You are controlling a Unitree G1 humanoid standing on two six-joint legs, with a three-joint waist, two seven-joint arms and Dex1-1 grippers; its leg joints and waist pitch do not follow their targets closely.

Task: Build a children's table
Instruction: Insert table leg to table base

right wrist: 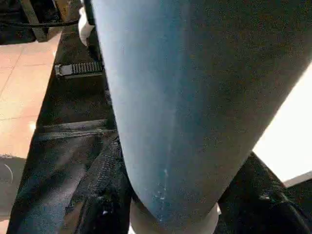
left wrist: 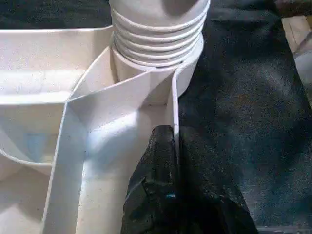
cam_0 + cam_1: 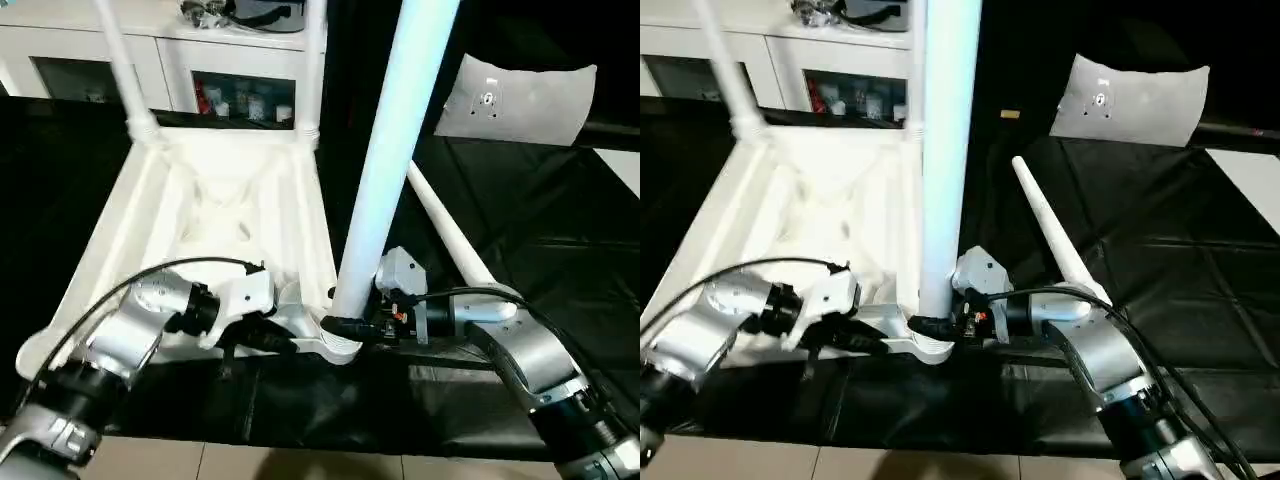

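The table top [image 3: 215, 215] lies upside down on the black-covered worktop [image 3: 560, 240], two far legs already standing in it. The step in hand is seating a third leg [image 3: 385, 160] in the near corner socket [image 2: 156, 48]; next it likely needs twisting down firmly. A spare leg [image 3: 450, 235] lies just beside. The right gripper [image 3: 352, 326] clasps the upright leg's base with its fingers half spread. The left gripper [image 2: 165, 146], fingers pinched on the top's rim, steadies it.

surface: black sheet [image 3: 560, 250] | on it: upturned white table top [image 3: 215, 215]; loose white leg [image 3: 450, 235]; grey curved panel
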